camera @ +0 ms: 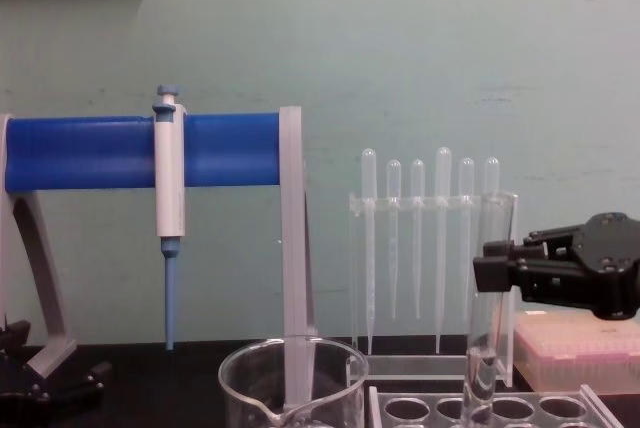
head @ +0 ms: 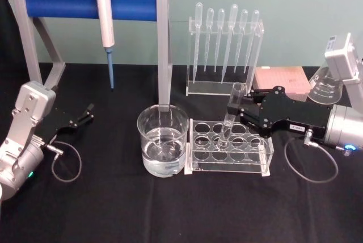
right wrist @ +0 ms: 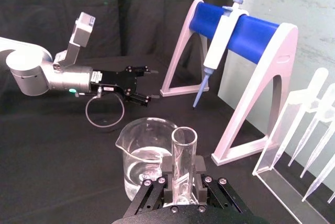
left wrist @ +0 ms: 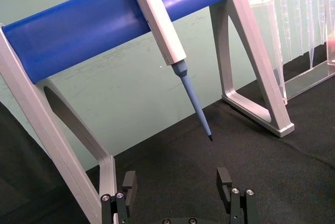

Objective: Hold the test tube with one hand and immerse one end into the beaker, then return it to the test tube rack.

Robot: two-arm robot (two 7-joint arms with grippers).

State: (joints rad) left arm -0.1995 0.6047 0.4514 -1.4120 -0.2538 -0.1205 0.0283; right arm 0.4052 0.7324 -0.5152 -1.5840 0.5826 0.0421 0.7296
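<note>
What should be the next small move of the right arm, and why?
Probably lower straight down: the right claw is shut on the test tube, whose bottom sits in the rack, so it must go down into its hole before being let go.

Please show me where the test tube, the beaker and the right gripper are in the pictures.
test tube (head: 232, 112): head view, on the glass wall of its upper half.
beaker (head: 163, 141): head view, on its clear side wall above the water.
right gripper (head: 233, 111): head view, between its fingertips, closed around the tube.

Black-clothed table (head: 113, 209) bearing beaker (head: 163, 141), tube rack (head: 229, 146), pipette stands (head: 224, 50).
</note>
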